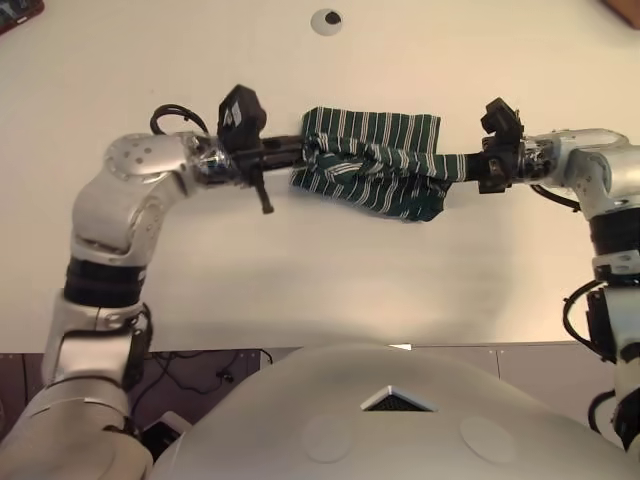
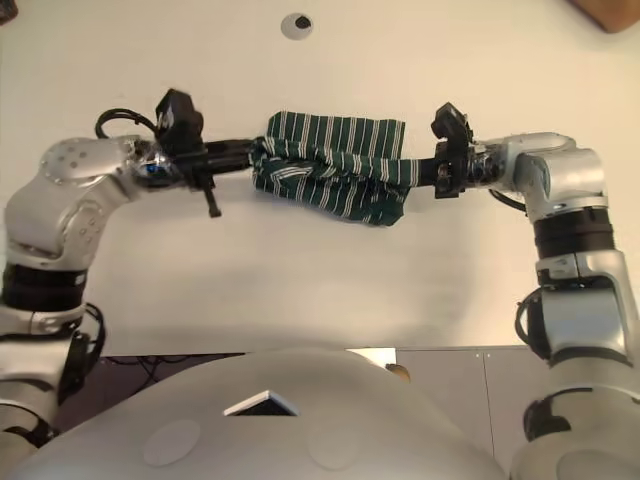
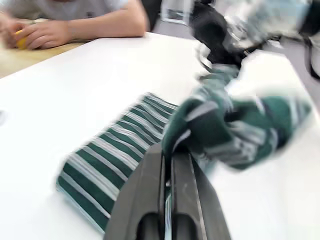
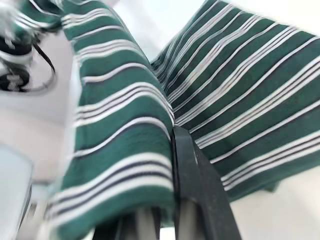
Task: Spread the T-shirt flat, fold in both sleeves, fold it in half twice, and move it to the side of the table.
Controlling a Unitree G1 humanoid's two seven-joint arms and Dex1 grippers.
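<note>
green striped t-shirt (image 1: 372, 160) hanging between both arms
left fingers (image 3: 146, 196) and right fingers (image 4: 198, 181) are each clamping it tight over the counter (image 1: 300, 275)

1x T-shirt (image 1: 372, 160), green w/ white stripes. 2x grippers: left gripper (image 1: 300, 152), right gripper (image 1: 462, 165). 1x white bench (image 1: 300, 280). 1x round disc (image 1: 326, 20).

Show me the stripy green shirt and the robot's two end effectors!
Green-and-white striped cloth T-shirt (image 1: 375, 160), left eye view, middle of the bunched cloth.
Black left end effector (image 1: 302, 151), left eye view, fingertips pinching the shirt's edge.
Black right end effector (image 1: 452, 165), left eye view, fingertips pinching the shirt's other edge.
</note>
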